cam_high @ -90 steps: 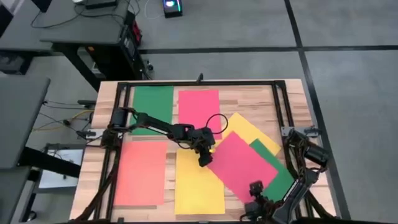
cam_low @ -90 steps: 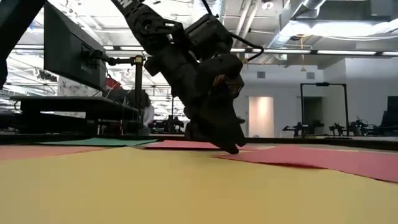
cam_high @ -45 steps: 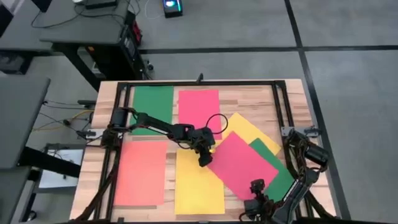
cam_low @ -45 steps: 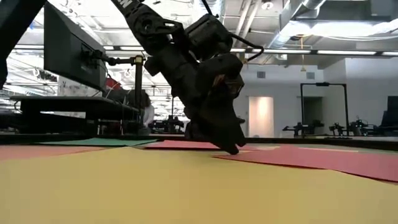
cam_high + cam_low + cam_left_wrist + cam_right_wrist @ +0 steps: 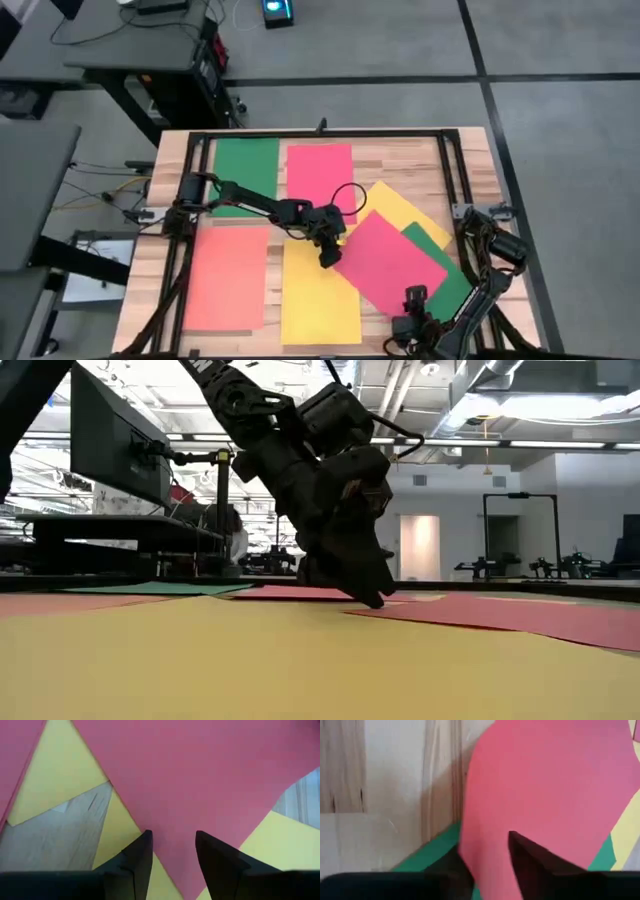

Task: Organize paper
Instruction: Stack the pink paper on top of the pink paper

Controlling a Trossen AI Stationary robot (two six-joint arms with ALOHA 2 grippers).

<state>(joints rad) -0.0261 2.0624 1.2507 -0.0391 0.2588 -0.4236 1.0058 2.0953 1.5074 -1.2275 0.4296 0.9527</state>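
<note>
Left tool (image 5: 329, 257) tips steeply down, fingers spread, at the tilted pink-red paper (image 5: 390, 262) corner.

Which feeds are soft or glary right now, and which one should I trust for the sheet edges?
High view: evenly lit, sheet edges crisp, so trust it. Low view: the near yellow sheet is a blurred foreground and the left pincer is backlit by ceiling lights. Left wrist view: fairly sharp. Right wrist view: soft, the red sheet has fuzzy edges.
</note>
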